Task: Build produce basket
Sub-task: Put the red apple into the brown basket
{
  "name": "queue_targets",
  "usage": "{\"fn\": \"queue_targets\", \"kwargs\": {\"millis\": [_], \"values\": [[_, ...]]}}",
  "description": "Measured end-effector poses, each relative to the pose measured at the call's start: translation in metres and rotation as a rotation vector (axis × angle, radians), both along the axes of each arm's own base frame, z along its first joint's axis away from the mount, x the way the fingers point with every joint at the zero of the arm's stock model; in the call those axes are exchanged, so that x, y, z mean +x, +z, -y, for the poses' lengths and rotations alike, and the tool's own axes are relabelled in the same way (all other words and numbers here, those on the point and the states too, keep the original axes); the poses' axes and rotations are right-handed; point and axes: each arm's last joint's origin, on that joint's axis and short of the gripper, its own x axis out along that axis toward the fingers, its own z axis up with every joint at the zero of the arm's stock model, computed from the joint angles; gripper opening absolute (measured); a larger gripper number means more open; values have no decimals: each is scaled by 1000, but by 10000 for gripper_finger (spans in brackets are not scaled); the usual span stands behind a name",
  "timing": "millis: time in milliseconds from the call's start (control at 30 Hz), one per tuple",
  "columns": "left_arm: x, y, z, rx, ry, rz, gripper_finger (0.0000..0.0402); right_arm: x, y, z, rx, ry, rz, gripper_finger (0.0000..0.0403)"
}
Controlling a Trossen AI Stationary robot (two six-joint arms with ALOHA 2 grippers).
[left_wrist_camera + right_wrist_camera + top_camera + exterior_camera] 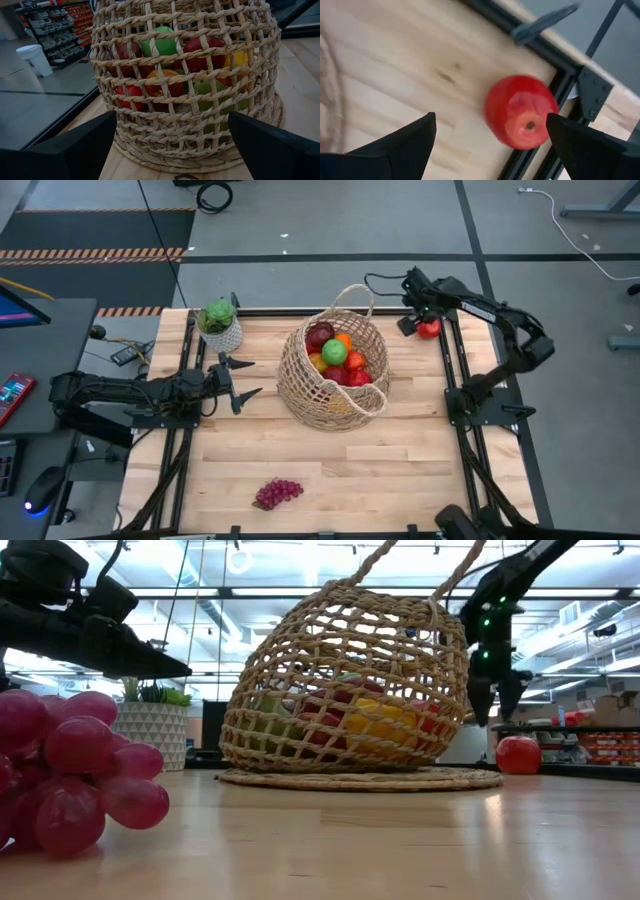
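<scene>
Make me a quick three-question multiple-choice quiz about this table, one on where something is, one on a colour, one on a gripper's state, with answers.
1. Where does the grape bunch lie?
A. inside the basket
B. on the table, apart from the basket, toward the near edge
C. beside the plant pot

2. What colour is the apple under the right gripper?
A. green
B. yellow
C. red

3. How is the left gripper?
A. open, empty, facing the basket
B. shut on an orange
C. inside the basket

Answers: 1 B, the high view shows the bunch alone on bare wood. 2 C, the right wrist view shows a red apple. 3 A, its fingers stand apart with nothing between them.
</scene>
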Motion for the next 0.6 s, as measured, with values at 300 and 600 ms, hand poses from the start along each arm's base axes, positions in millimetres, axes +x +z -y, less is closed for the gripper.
{"fn": "queue_targets", "kwargs": {"millis": [300,600], "values": [[0,0,0,0,0,0,390,16,2,26,162,32,-179,366],[0,0,0,0,0,0,390,13,10,63,343,-86,-180,364]]}}
